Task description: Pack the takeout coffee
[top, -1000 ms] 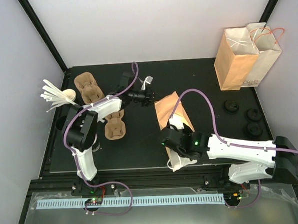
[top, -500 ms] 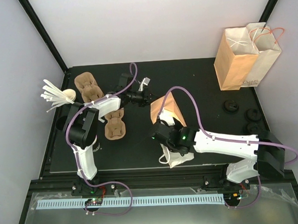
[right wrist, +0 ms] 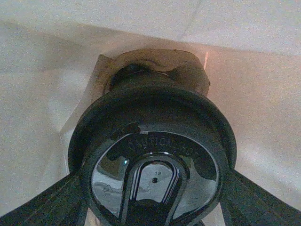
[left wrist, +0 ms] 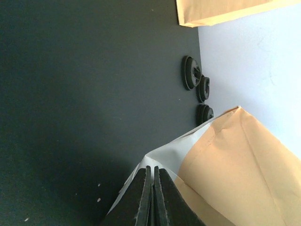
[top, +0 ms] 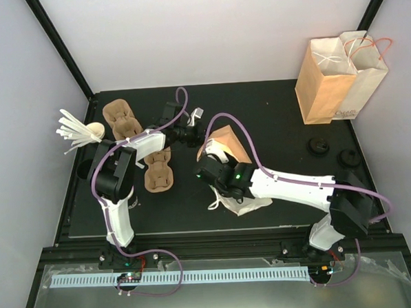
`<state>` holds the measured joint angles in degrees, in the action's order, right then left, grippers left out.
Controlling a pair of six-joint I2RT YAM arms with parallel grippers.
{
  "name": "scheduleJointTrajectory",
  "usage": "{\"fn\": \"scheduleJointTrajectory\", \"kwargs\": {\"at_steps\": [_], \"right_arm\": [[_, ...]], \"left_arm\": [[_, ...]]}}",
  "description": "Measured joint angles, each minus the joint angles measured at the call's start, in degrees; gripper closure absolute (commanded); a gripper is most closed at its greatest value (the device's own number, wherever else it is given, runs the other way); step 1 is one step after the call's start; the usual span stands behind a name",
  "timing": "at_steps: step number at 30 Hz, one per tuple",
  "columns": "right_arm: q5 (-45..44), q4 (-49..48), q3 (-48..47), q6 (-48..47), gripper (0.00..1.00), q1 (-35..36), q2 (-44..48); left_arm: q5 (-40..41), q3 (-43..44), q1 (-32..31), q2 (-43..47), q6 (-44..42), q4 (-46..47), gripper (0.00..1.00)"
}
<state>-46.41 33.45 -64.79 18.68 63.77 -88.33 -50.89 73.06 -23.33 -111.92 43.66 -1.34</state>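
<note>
From above, your left claw [top: 193,133] pinches the paper bag [top: 229,144], and your right arm [top: 283,184] reaches into it. Left wrist: that claw is shut tight on the bag's white edge. Right wrist: your right claw [right wrist: 153,179], spread wide, holds the takeout coffee [right wrist: 153,141] deep inside the bag. Left, I think: let go and pull out.

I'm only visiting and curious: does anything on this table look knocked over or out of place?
The paper bag mid-table lies on its side, unlike the two bags standing at the far right. That looks deliberate: the left gripper pinches its edge, and the right gripper holds the lidded coffee cup inside it. No spill shows.
</note>
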Motion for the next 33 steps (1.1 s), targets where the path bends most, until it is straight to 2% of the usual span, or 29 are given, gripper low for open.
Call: {"fn": "scheduleJointTrajectory", "kwargs": {"at_steps": [10,14,18,27,33], "right_arm": [[-8.0,2.6,-4.3,-2.3,0.59,3.0,-7.6],[-8.1,2.0,-3.6,-2.2,0.59,3.1,-7.0],[-3.3,0.7,-1.7,-3.4,0.59,1.1,-3.8],[13.4,0.0,0.2,-5.5,0.59,-6.8,2.6],[18.4,-1.8,1.8,-6.2,0.60,-8.9,4.4]], "left_arm": [[1.8,0.0,0.0,-0.3,-0.2,-0.7,0.98],[1.7,0.0,0.0,-0.4,-0.2,-0.6,0.98],[1.6,0.0,0.0,-0.4,0.1,-0.7,0.99],[2.0,0.0,0.0,-0.4,1.0,-2.4,0.98],[2.1,0.0,0.0,-0.4,1.2,-3.4,0.99]]}}
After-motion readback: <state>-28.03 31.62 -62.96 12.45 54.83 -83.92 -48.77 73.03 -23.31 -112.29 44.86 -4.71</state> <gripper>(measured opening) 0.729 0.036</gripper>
